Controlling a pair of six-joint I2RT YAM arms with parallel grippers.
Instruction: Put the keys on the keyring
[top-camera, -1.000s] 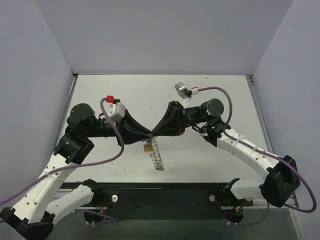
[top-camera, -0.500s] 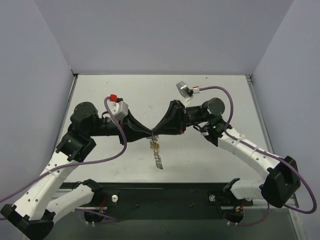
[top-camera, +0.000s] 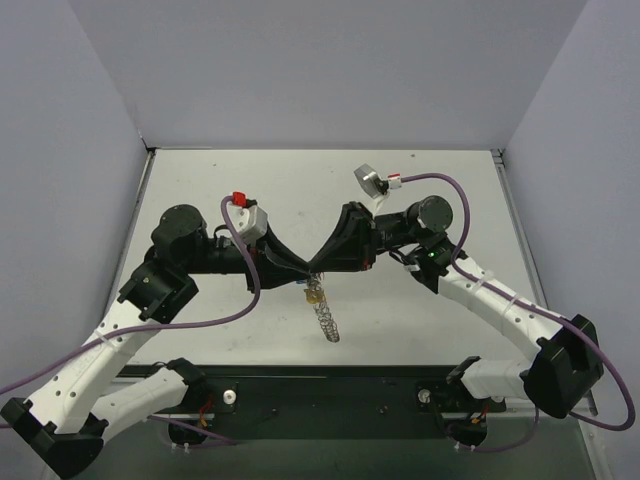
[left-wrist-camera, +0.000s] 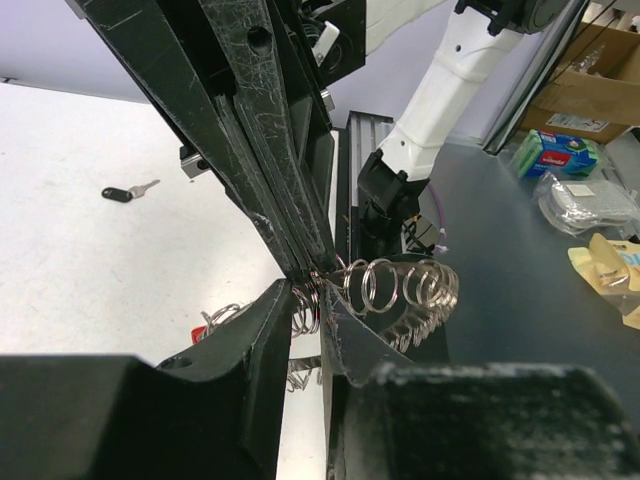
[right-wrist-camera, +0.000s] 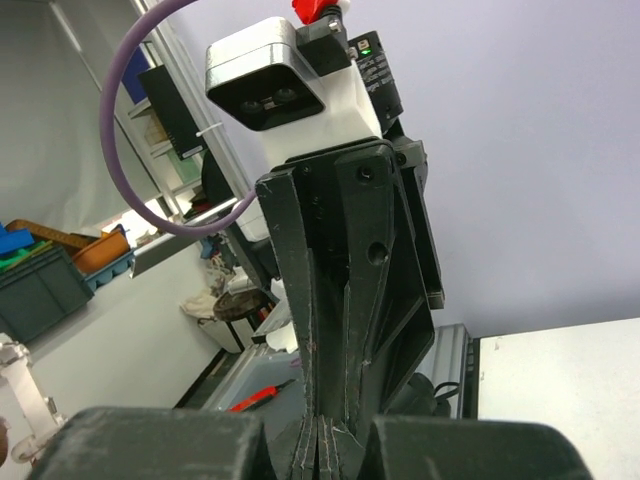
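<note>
The keyring (top-camera: 327, 318), a string of linked silvery wire rings (left-wrist-camera: 400, 290), hangs over the table where both grippers meet tip to tip. My left gripper (top-camera: 304, 270) comes from the left; its fingers (left-wrist-camera: 255, 345) stand narrowly apart, pressed on a ring between them. From the right, my right gripper (top-camera: 318, 268) is shut, its tips (left-wrist-camera: 300, 268) pinching the same ring end. A yellowish key (top-camera: 314, 295) dangles on the string just below the tips. In the left wrist view a red bit (left-wrist-camera: 200, 333) shows among the lower rings. A black-headed key (left-wrist-camera: 125, 192) lies on the table.
The white table (top-camera: 420, 190) has grey walls on three sides and a black rail (top-camera: 330, 385) along its near edge. The left arm's purple cable (top-camera: 245, 285) loops beside its wrist. The right wrist view shows the left wrist camera (right-wrist-camera: 275, 85) facing it.
Both grippers, still tip to tip, have shifted a little to the right and towards the near edge. The hanging rings and the yellowish key swung along with them.
</note>
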